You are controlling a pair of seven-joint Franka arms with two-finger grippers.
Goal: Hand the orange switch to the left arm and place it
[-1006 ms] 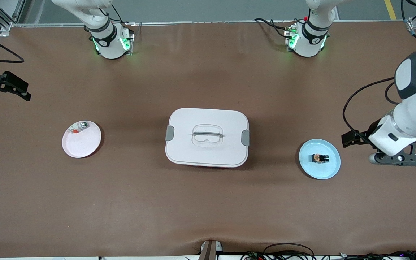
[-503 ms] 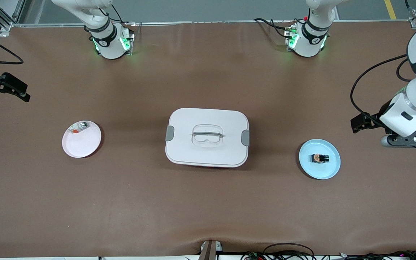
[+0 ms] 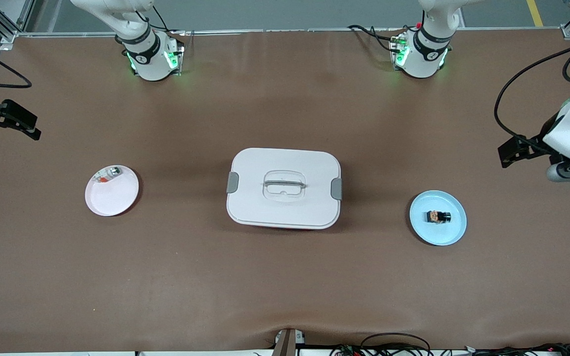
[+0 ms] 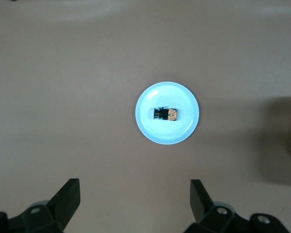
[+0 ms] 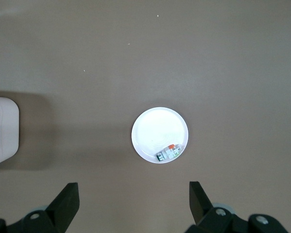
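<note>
Sitting on the blue plate (image 3: 438, 232) toward the left arm's end, the orange switch (image 3: 438, 216) is staying put; left gripper (image 4: 134, 201), fingers spread and empty, is rising away, hovering over bare table beside the plate. Right gripper (image 5: 133, 201) is waiting, fingers apart, above the white plate (image 5: 159, 134); box (image 3: 284, 188) mid-table.

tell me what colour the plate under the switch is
Light blue. The plate holding the switch shows best in the left wrist view.

A brown matte surface (image 3: 285, 287) filled the front view. Grey floor (image 3: 285, 12) with a yellow line (image 3: 535, 12) lay above it. Cables (image 3: 394, 343) ran along its lower edge.
</note>
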